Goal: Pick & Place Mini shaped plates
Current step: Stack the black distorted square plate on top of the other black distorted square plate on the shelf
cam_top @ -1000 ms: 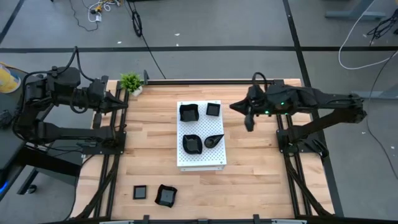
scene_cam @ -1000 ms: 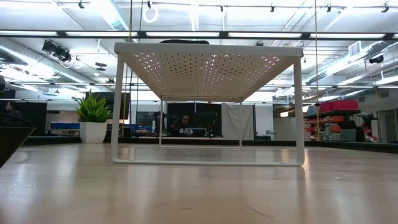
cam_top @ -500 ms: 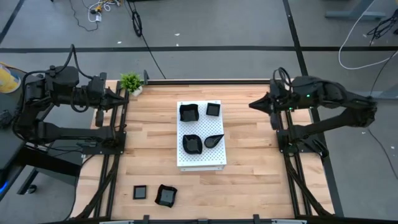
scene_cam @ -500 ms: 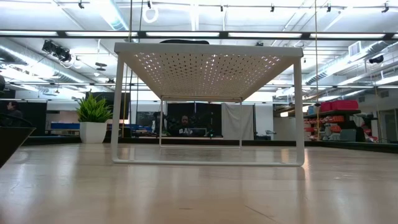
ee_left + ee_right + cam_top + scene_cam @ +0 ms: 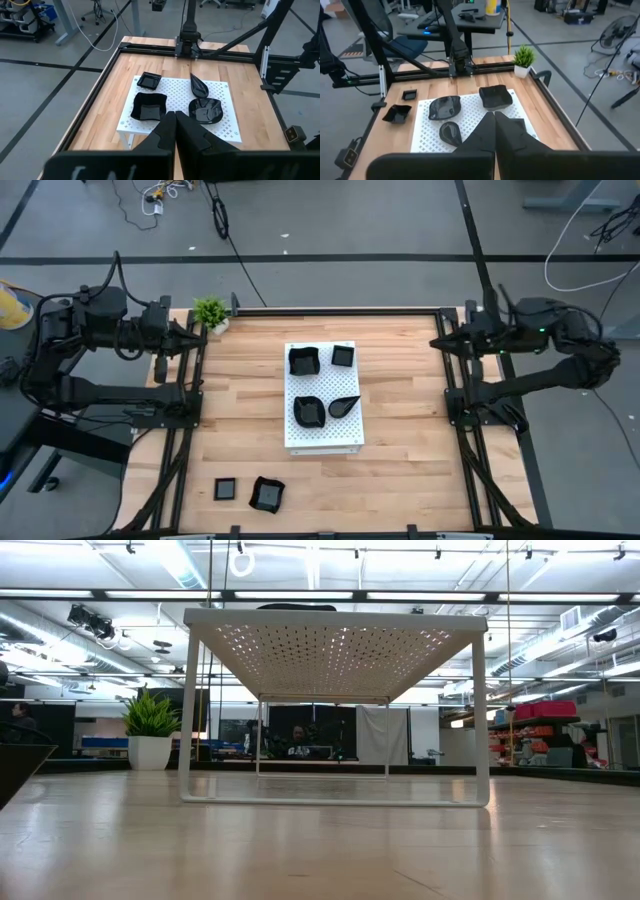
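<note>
Several mini shaped plates, glossy and black, lie on the white perforated board [image 5: 322, 430]: a wavy square one [image 5: 303, 360], a small square one [image 5: 343, 356], a round wavy one [image 5: 309, 410] and a teardrop one [image 5: 344, 406]. Two more rest on the wood near the front left, a small square [image 5: 226, 489] and a wavy one [image 5: 266, 494]. My left gripper [image 5: 203, 340] hangs shut over the table's left edge, its tips [image 5: 175, 116] pointing toward the board. My right gripper [image 5: 432, 343] hangs shut over the right edge, also facing the board [image 5: 470, 131]. Neither holds anything.
The board stands raised on thin white legs [image 5: 186, 715] at the table's middle. A small green potted plant [image 5: 211, 312] sits at the far left corner. Black rails [image 5: 455, 410] run along both side edges. Bare wood lies on either side of the board and in front of it.
My right gripper has drawn back from beside the board's far right corner toward the table's right edge, rising a little and rolling its wrist; it has stayed shut. The plates have not moved.
</note>
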Motion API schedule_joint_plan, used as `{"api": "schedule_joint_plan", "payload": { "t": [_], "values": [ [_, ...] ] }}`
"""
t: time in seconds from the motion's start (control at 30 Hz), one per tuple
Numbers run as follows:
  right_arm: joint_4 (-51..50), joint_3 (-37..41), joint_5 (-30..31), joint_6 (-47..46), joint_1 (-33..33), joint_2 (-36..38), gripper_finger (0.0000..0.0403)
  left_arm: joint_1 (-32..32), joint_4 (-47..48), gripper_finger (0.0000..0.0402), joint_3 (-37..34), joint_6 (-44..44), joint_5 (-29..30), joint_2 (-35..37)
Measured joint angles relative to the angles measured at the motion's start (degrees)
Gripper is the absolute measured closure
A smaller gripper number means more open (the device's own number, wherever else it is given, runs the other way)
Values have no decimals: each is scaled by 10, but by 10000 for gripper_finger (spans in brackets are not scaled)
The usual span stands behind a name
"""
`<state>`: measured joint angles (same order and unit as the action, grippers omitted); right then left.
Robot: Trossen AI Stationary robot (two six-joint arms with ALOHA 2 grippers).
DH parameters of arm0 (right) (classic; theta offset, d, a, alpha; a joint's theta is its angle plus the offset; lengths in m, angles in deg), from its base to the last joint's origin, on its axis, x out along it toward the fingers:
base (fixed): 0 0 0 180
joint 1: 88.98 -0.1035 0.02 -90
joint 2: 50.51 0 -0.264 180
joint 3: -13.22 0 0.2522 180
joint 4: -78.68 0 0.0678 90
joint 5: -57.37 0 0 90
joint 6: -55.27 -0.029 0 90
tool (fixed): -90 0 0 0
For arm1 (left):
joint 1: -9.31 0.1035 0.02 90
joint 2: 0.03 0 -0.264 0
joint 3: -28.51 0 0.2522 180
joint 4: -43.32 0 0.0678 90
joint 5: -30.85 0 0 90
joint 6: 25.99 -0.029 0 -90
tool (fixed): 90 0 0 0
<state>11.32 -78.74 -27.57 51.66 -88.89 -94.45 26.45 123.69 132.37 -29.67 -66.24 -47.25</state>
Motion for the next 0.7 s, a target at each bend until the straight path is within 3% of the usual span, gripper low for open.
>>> {"api": "schedule_joint_plan", "payload": {
  "t": [0.47,0.7],
  "values": [
    [-110,0,-2,14,0,62,403,0,0,385,0,0,0,0],
    [-114,0,-2,2,0,98,403,0,0,385,0,0,0,0]
  ]
}}
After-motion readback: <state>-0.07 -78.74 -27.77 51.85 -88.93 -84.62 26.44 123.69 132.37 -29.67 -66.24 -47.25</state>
